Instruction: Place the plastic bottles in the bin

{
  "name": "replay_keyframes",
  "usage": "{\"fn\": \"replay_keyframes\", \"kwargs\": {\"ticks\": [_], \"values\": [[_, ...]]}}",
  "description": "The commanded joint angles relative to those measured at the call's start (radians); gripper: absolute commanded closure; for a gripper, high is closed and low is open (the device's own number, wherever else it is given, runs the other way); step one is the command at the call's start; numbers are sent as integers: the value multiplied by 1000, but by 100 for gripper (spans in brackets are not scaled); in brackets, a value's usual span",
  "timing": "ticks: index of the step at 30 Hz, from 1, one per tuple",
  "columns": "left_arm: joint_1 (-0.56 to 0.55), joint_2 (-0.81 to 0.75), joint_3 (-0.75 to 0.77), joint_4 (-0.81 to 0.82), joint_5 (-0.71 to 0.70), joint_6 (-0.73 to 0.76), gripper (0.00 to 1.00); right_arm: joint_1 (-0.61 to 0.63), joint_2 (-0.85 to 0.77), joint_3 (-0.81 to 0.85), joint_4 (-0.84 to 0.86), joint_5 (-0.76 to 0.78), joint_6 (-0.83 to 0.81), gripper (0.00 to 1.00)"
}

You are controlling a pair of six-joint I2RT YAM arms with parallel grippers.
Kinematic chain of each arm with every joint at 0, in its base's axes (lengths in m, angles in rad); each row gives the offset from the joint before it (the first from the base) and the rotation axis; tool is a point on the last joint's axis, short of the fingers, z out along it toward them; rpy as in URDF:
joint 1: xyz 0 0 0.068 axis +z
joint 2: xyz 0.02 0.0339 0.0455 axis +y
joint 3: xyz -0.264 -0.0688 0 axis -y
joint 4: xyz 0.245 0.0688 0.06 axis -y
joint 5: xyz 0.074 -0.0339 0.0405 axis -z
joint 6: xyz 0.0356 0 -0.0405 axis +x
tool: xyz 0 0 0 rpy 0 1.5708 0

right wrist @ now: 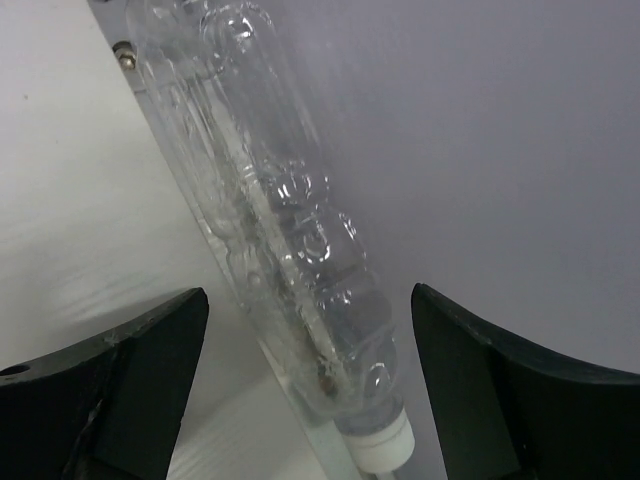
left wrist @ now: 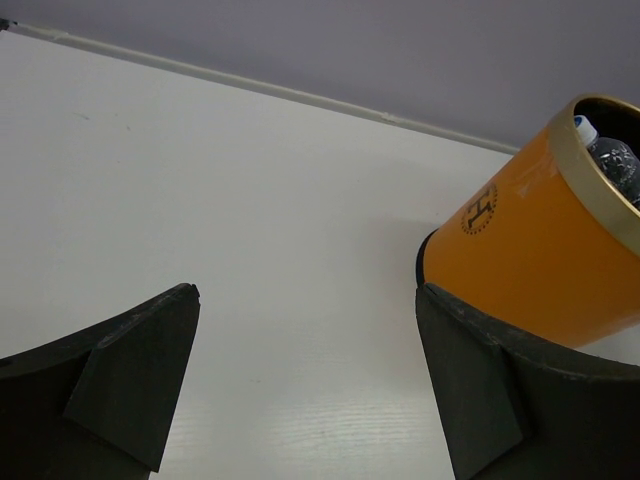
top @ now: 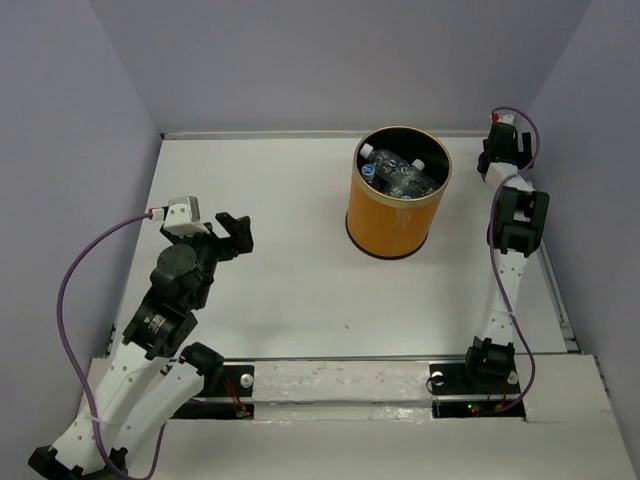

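We see the orange cylindrical bin with a gold rim (top: 385, 215) standing upright in the upper middle of the top view. Several clear, crinkled plastic bottles (top: 405, 178) are already heaped inside it, one with a blue cap.

One last clear, label-free plastic bottle with a white cap (right wrist: 300, 250) lies along the seam where the white table (top: 290, 200) meets the grey wall (right wrist: 500, 150). It runs from upper left to lower middle of the right wrist view, cap lowest.

The right gripper (right wrist: 307, 292) is spread wide, a finger on either side of this bottle and touching nothing. We judge it is lined up to straddle the bottle, since the wall blocks other approaches.

The left gripper (left wrist: 307, 290) is likewise released and empty. It hangs at centre left of the top view, well apart from the bin, probably to leave room.
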Motion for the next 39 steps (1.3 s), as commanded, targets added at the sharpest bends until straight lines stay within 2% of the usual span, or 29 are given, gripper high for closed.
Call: {"fn": "replay_keyframes", "kwargs": {"ticks": [1,3,5,8,11,13,14,16,17,22,24,32,36,39], "values": [[28,38,-4,49,21,21,1,-14,55,100,67,48,-88,13],[41,50,-5,53,36,21,1,-14,100,141,81,58,-104,15],[45,60,-5,58,44,21,1,-14,112,149,85,49,-105,23],[58,81,-4,58,50,21,1,-35,132,152,88,37,-104,25],[67,92,-2,61,58,22,1,-45,156,153,89,37,-96,31],[79,98,-2,64,66,19,1,-55,166,160,96,48,-110,47],[87,104,-2,64,72,19,1,-55,163,154,107,46,-105,61],[91,109,1,66,78,19,1,-55,129,126,116,32,-73,70],[94,112,1,67,83,19,1,-55,108,103,119,17,-53,71],[105,113,4,69,96,18,2,-55,-153,-118,181,-110,152,78],[107,112,7,73,104,18,1,-55,-234,-240,196,-170,256,78],[104,61,6,83,142,7,2,-46,-596,-604,263,-273,479,78],[101,43,2,86,156,7,2,-46,-800,-823,318,-389,730,78],[99,34,2,83,164,7,2,-37,-1039,-995,387,-498,865,78]]}}
